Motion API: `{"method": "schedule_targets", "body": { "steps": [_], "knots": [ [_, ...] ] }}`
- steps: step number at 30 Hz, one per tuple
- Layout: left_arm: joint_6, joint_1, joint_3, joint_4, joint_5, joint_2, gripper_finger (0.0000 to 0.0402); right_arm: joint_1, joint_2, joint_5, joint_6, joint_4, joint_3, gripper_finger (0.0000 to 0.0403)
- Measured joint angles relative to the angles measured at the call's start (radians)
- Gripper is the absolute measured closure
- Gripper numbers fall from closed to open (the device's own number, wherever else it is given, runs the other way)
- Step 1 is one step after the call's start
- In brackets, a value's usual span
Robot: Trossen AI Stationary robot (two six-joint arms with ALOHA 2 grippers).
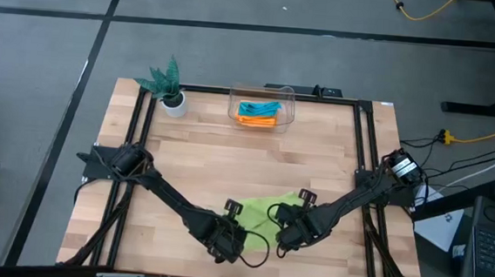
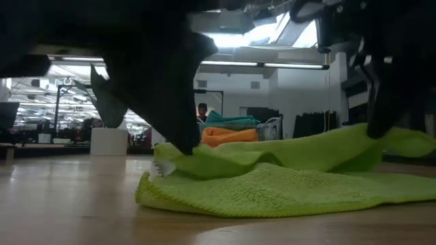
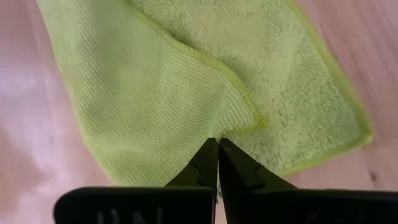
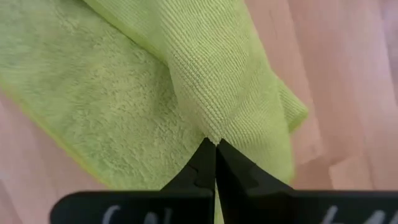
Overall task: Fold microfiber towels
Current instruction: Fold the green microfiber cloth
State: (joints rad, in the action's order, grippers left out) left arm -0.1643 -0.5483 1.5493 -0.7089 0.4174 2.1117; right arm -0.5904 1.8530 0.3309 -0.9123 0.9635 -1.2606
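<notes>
The wrist views show the grips: left gripper (image 3: 217, 142) and right gripper (image 4: 215, 143) each pinch the lime green towel (image 1: 270, 208) at the table's (image 1: 228, 159) near edge; the low view shows it partly folded.

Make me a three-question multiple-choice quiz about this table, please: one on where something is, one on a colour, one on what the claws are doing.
1. Where is the clear container?
A. Far edge, beside the potted plant
B. Between the arms
C. On the floor

2. Which towel is being handled?
A. Orange
B. Teal
C. Lime green

3. The two grippers are:
A. Wide open
B. Pinched shut on the towel
C. Raised high

Answers: 1 A, it sits at the far edge. 2 C, the lime green towel lies between them. 3 B, left gripper and right gripper each pinch a fold.
</notes>
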Motion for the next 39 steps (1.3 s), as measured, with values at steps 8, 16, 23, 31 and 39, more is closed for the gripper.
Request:
{"method": "schedule_targets", "body": {
  "steps": [8, 16, 23, 31, 39],
  "knots": [
    [-0.001, -0.048, 0.063, -0.032, 0.01, -0.001, 0.0401, -0.032, 0.0, -0.019, -0.029, 0.011, -0.026, 0.0399],
    [-0.035, -0.11, 0.071, -0.046, 0.008, -0.001, 0.0401, -0.08, 0.0, -0.067, -0.096, 0.021, -0.026, 0.0399],
    [-0.084, -0.131, 0.071, -0.046, 0.007, 0.0, 0.0401, -0.11, 0.0, -0.116, -0.105, 0.02, -0.026, 0.0398],
    [-0.144, -0.128, 0.071, -0.031, -0.041, 0.0, 0.0401, -0.115, 0.0, -0.112, -0.102, -0.041, -0.026, 0.0391],
    [-0.218, -0.121, 0.07, -0.007, -0.047, 0.001, 0.0392, -0.116, 0.0, -0.124, -0.102, -0.048, -0.026, 0.0355]
  ]
}}
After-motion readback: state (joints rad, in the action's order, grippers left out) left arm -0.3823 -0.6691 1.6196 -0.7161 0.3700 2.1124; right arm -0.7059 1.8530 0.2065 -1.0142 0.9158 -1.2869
